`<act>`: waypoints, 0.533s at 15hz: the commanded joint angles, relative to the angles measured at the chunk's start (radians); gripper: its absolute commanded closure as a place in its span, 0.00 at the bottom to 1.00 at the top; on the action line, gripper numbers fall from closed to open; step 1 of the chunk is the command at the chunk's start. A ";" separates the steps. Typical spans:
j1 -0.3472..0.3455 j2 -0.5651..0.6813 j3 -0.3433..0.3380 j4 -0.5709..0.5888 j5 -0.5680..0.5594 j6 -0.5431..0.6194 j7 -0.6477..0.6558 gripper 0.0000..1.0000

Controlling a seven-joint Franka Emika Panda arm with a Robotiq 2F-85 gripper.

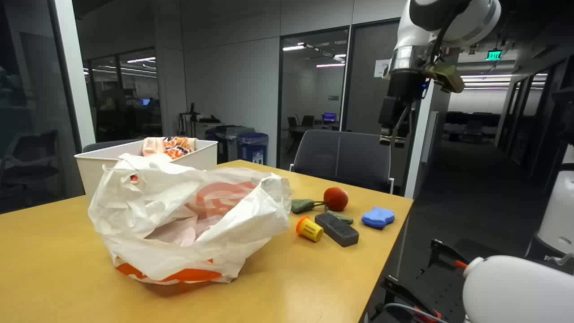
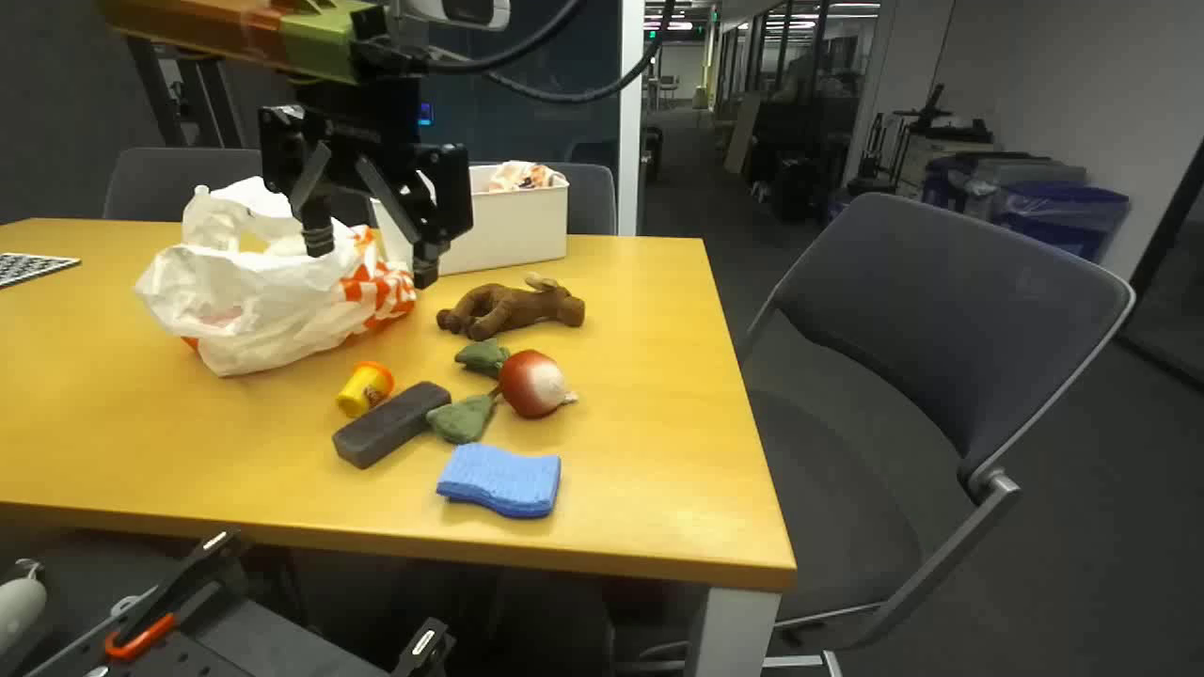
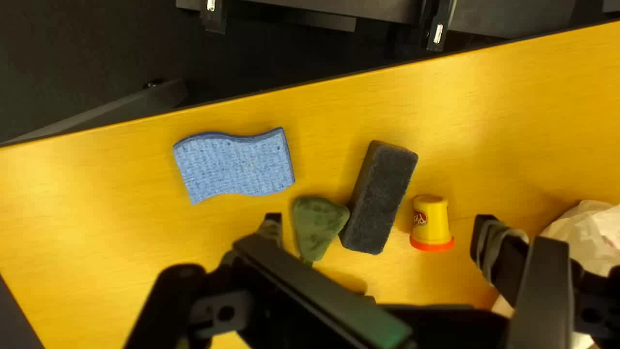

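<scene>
Closest to the lens in the wrist view, the gripper (image 3: 380, 235) has its black fingers wide apart, well above the table (image 2: 649, 376) of smooth yellow wood. With the gripper as clock hub in an exterior view, the bag (image 2: 268, 310), thin crumpled white plastic with orange print, sits between eight and nine, contents hard to make out. The box (image 2: 517, 226), white and straight-sided, stands between two and three, partly behind the gripper; only the top of a pale printed bundle (image 2: 527, 176) shows in it. The plush (image 2: 508, 310), brown with stubby limbs, lies between three and four. The radish (image 2: 533, 384), round, red fading to white, with green leaves (image 2: 463, 418), is just past four; in the wrist view the gripper hides most of it. The sponge (image 2: 503, 480), blue, pitted and wavy-edged, lies at five. At six are the block (image 2: 392, 425), dark grey and felt-like, and, just beside it on its side, the tub (image 2: 365, 388), yellow, tapered and orange-lidded. Both show between the fingertips in the wrist view.
</scene>
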 commanded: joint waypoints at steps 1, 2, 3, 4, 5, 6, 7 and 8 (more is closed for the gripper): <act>-0.008 0.000 0.009 0.002 0.006 -0.003 -0.004 0.00; -0.008 0.000 0.008 0.002 0.006 -0.003 -0.004 0.00; -0.008 0.000 0.008 0.002 0.006 -0.003 -0.004 0.00; -0.008 0.000 0.009 0.002 0.006 -0.003 -0.004 0.00; -0.008 0.000 0.008 0.002 0.006 -0.003 -0.004 0.00; -0.008 0.000 0.009 0.002 0.006 -0.003 -0.004 0.00; -0.001 0.013 0.012 0.003 0.011 0.002 -0.006 0.00; 0.013 0.042 0.020 0.003 0.023 0.046 0.001 0.00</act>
